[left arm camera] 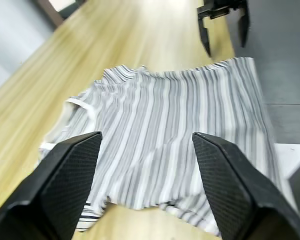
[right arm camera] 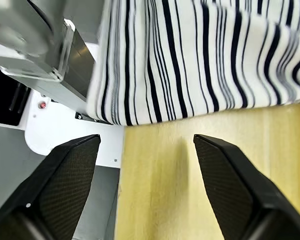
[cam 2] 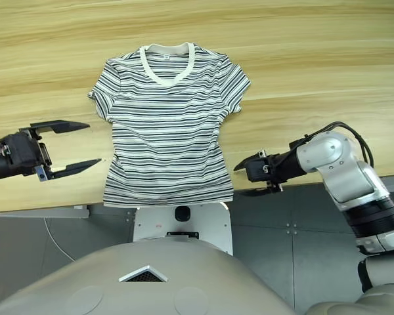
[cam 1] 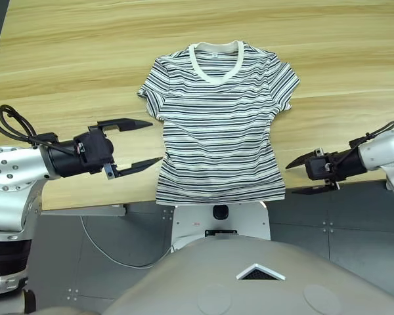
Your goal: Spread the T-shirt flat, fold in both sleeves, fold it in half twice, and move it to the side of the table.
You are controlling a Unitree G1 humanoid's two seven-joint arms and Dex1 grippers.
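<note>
Striped cotton T-shirt [cam 1: 220, 125] flat on woodgrain table [cam 1: 65, 59]

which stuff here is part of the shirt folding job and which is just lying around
Job:
- T-shirt, lying flat
- table
- left end effector, open
- right end effector, open

Lying about:
- cable on the floor
- white stand below the table edge

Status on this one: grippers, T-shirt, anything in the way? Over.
Left gripper open, empty, left of the T-shirt. Right gripper open, empty, right of its hem. T-shirt flat, sleeves unfolded, hem at the near table edge. Nothing seen between grippers and shirt.
</note>
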